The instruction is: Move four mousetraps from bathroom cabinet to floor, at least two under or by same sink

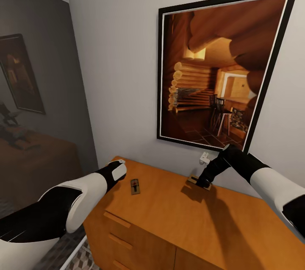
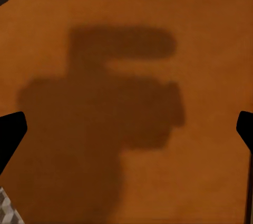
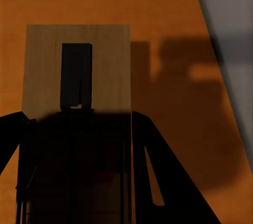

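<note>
The orange-brown cabinet (image 1: 169, 219) stands against the wall. One small brown mousetrap (image 1: 135, 186) lies free on its top near the left end. A second mousetrap (image 1: 195, 180) lies at the back by the wall, with my right gripper (image 1: 203, 184) down on it. In the right wrist view both fingers press against the long sides of this mousetrap (image 3: 79, 66), which still rests on the wood; the right gripper (image 3: 78, 124) is shut on it. My left gripper (image 1: 120, 171) hovers over the cabinet's left corner, to the left of the free trap. It is open (image 2: 132, 124) above bare wood.
A large framed picture (image 1: 220, 70) of a log cabin hangs on the wall above the cabinet, with a small white wall fixture (image 1: 204, 158) below it. Drawer fronts (image 1: 120, 238) face me. Cube-patterned floor tiles (image 1: 82, 257) show at lower left.
</note>
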